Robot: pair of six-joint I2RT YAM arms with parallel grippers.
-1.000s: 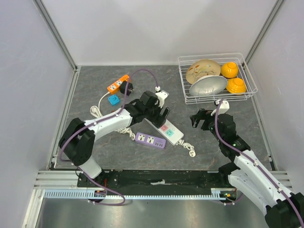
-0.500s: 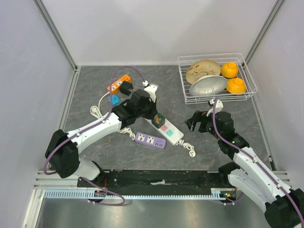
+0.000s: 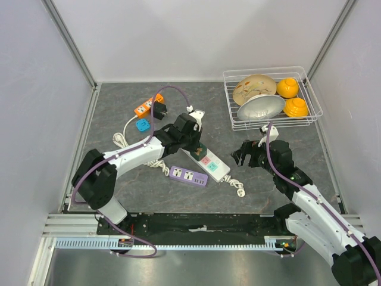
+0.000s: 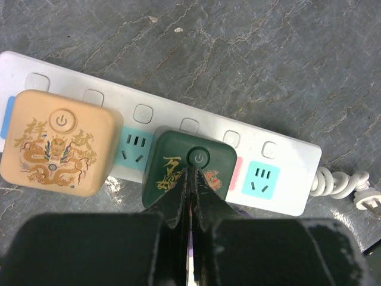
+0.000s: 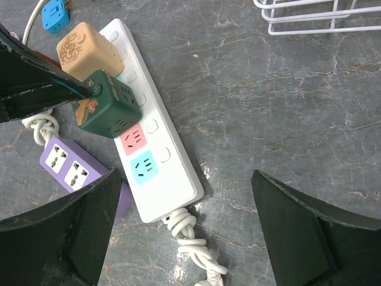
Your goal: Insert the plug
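Glossy green cube plug (image 4: 169, 159) sits in smooth white strip (image 4: 286, 149); left claw (image 4: 191, 179), earlier spread, now clenched atop it; right claw (image 5: 184, 176) released.

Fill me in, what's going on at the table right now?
The left gripper, jaws shut, has its tips pressed on top of the dark green cube adapter. That adapter sits on the white power strip, beside a tan cube adapter. In the right wrist view the green cube looks slightly tilted, so it may not be fully seated. The right gripper hovers open nearby, holding nothing.
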